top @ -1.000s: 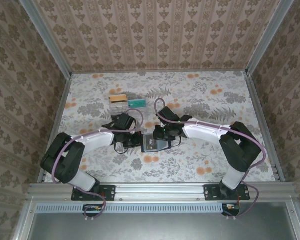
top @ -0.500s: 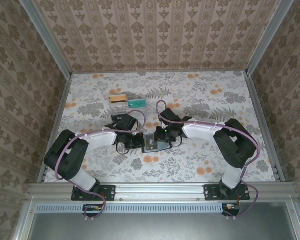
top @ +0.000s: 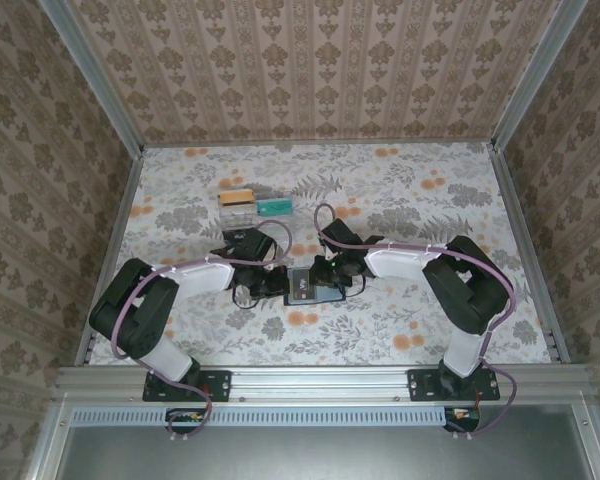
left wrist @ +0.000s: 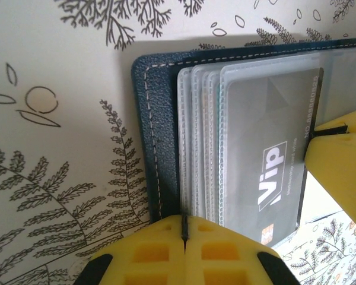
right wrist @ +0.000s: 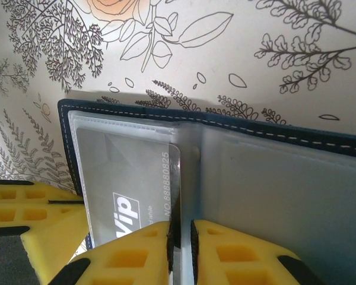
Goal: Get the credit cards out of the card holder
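**Chief:** Containers first.

**Inspector:** The card holder [top: 313, 285] lies open and flat at the middle of the table, between the two grippers, inner side up. A fan of greyish see-through sleeves [left wrist: 196, 136] sits on its navy cover. The top sleeve carries a grey Vip card [left wrist: 267, 148]. I cannot tell what the lower sleeves hold. Well apart, towards the far left, stands a clear tray [top: 255, 203] with a tan-yellow card [top: 236, 197] on its left and a teal card [top: 273, 206] on its right (too small to tell the compartments apart).

**Chief:** The fingers?

**Inspector:** The left gripper [left wrist: 184, 237] has its yellow pads pressed together at the holder's edge, where cover meets sleeves. I cannot tell whether anything thin is nipped there. The right gripper [right wrist: 180, 234] is closed to a narrow slit on the edge of the Vip card.

**Chief:** Surface and room?

**Inspector:** The table [top: 430, 200] has a pale cover printed with ferns and orange flowers. Patterned tan wallpaper [top: 320, 70] lines three sides, and an aluminium rail [top: 320, 378] runs along the near edge.

**Chief:** Orientation?

**Inspector:** From above, the holder's long axis runs left to right, slightly tilted. The sleeved half is towards the left arm and the plain half towards the right.
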Controlling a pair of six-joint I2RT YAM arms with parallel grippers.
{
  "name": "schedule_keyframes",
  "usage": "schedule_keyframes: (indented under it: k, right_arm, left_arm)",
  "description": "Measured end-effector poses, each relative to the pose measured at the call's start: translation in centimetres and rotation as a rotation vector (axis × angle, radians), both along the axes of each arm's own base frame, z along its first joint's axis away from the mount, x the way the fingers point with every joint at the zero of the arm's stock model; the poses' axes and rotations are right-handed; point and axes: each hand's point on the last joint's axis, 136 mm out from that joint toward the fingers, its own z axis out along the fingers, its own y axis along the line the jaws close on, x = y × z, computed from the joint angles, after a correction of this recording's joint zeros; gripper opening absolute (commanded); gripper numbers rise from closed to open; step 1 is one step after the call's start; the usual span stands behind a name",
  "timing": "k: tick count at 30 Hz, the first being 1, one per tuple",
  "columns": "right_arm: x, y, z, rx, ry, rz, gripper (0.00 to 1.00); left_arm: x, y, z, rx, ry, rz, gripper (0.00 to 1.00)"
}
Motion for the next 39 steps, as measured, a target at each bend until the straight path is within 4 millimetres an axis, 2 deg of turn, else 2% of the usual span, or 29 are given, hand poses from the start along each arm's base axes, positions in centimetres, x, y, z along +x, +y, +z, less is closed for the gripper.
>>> schedule_keyframes:
  k: [4, 8, 15, 22, 28, 32, 34, 39]
  right_arm:
    - [0.0, 0.3, 0.0, 0.017, 0.005, 0.003, 0.12]
    - [0.0, 0.3, 0.1, 0.027, 0.008, -0.001, 0.00]
    - [0.1, -0.2, -0.2, 0.032, 0.008, -0.017, 0.00]
    - [0.2, -1.9, -0.2, 0.027, 0.012, -0.051, 0.00]
    - [0.1, -2.4, 0.1, 0.021, 0.013, -0.054, 0.00]
    - [0.0, -2.4, 0.0, 0.020, 0.013, -0.049, 0.18]
    - [-0.1, -2.4, 0.0, 0.022, 0.014, -0.047, 0.23]
    - [-0.1, -2.1, 0.2, 0.039, 0.012, -0.043, 0.25]
  left_arm:
    - [0.0, -0.1, 0.0, -0.001, -0.002, -0.002, 0.03]
    - [0.0, -0.2, 0.0, -0.001, -0.002, -0.004, 0.02]
    - [0.0, -0.2, 0.0, 0.000, -0.002, -0.005, 0.00]
    - [0.0, -0.1, 0.0, 0.002, -0.004, -0.002, 0.00]
    - [0.1, 0.0, 0.0, 0.004, -0.003, -0.001, 0.00]
    - [0.1, 0.2, 0.0, 0.011, 0.000, 0.001, 0.00]
    - [0.0, 0.5, 0.1, 0.023, -0.002, 0.004, 0.00]
    - [0.1, 1.1, 1.1, 0.041, -0.022, 0.009, 0.00]
